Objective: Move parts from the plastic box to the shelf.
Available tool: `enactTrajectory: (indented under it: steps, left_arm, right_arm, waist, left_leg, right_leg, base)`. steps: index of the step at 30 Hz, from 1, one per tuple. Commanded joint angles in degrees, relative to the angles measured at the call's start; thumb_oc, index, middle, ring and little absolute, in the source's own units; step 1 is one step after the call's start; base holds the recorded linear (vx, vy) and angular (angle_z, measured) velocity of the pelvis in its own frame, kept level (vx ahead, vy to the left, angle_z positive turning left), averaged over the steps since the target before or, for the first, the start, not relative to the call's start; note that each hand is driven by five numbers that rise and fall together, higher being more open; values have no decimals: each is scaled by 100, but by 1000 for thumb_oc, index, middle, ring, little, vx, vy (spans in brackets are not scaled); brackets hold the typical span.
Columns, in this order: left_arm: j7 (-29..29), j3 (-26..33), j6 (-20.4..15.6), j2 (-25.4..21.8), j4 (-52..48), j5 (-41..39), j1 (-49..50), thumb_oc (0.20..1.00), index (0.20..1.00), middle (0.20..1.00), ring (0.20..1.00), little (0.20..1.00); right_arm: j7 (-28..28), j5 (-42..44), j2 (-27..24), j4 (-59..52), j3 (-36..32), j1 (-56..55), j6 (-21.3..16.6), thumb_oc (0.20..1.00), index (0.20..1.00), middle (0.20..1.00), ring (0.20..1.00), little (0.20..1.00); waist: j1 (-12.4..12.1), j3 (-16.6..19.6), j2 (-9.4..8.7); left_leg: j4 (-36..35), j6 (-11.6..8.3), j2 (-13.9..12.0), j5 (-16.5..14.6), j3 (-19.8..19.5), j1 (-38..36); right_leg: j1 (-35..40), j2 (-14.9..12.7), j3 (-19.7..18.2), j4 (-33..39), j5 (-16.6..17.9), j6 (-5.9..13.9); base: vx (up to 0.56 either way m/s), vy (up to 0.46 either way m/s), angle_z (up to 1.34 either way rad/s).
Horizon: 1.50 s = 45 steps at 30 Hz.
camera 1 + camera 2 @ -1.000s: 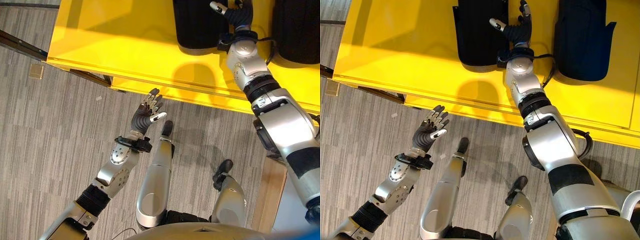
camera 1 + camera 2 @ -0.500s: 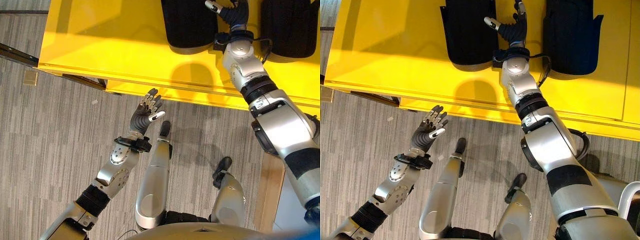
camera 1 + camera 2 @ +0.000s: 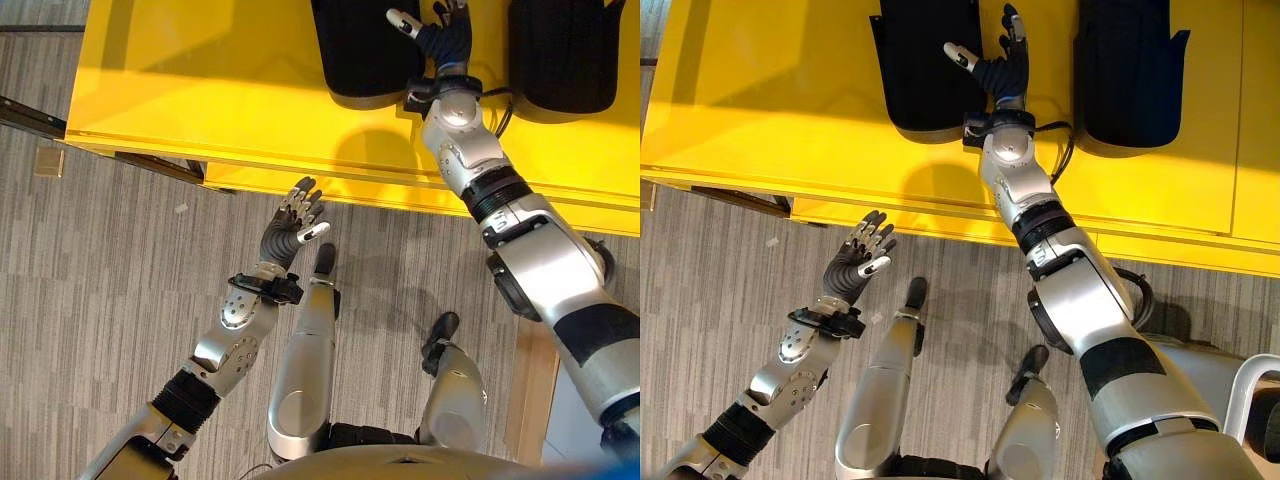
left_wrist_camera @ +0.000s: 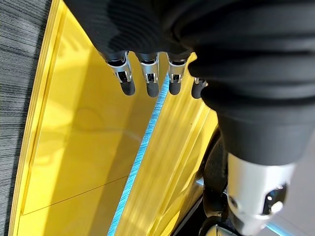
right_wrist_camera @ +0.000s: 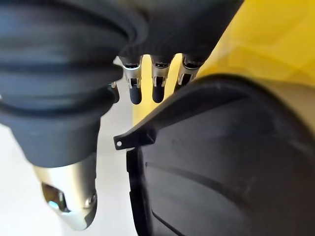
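Parts (image 3: 925, 60) | black, on yellow shelf (image 3: 780, 90) | right robot hand (image 3: 995, 68) between, empty

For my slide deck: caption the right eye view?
Right hand open between two black parts on the yellow shelf; left hand open above the floor.

Floor (image 3: 110, 300): grey carpet w/ fine stripes, laid in square tiles, grain running the same way throughout. Small pale scrap (image 3: 181, 209) lies on it near the yellow edge; a tan square bit (image 3: 45, 161) sits further to the robot's left. Big glossy yellow surface (image 3: 220, 80) runs across the far side, lit brightly, soft shadows on it; stepped front edge w/ a lower yellow lip (image 3: 300, 183) beneath. Dark bar (image 3: 35, 115) pokes out under its left corner. Light wood strip (image 3: 535, 400) at right.
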State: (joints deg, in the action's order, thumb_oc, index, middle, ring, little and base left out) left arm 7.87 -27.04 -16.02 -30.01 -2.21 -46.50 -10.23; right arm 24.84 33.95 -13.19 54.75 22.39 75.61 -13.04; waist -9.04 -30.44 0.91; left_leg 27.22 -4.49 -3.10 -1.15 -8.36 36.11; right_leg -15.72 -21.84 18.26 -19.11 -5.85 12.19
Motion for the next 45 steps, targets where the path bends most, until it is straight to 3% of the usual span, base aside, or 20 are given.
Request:
enactTrajectory:
  steps: [1, 45]
  left_arm:
    - [33, 44, -252, 11, -323, 27, -33, 1000, 1000, 1000, 1000, 1000]
    - [204, 69, -239, 166, -224, 72, -18, 1000, 1000, 1000, 1000, 1000]
  right_arm:
    - [-153, 235, 49, -274, -132, -355, -91, 1000, 1000, 1000, 1000, 1000]
    - [-382, 874, 1043, -649, -280, -1394, -187, 1000, 1000, 1000, 1000, 1000]
  waist:
    - [-236, 64, -12]
    - [-327, 64, -97]
  left_leg:
    - [-23, 67, -286, -293, 358, -113]
    - [5, 100, -297, -321, 334, -31]
  right_leg:
    - [-343, 123, -177, -199, 243, -298]
    - [-312, 157, -145, -123, 276, -302]
  base:
    - [0, 0, 0]
    - [0, 0, 0]
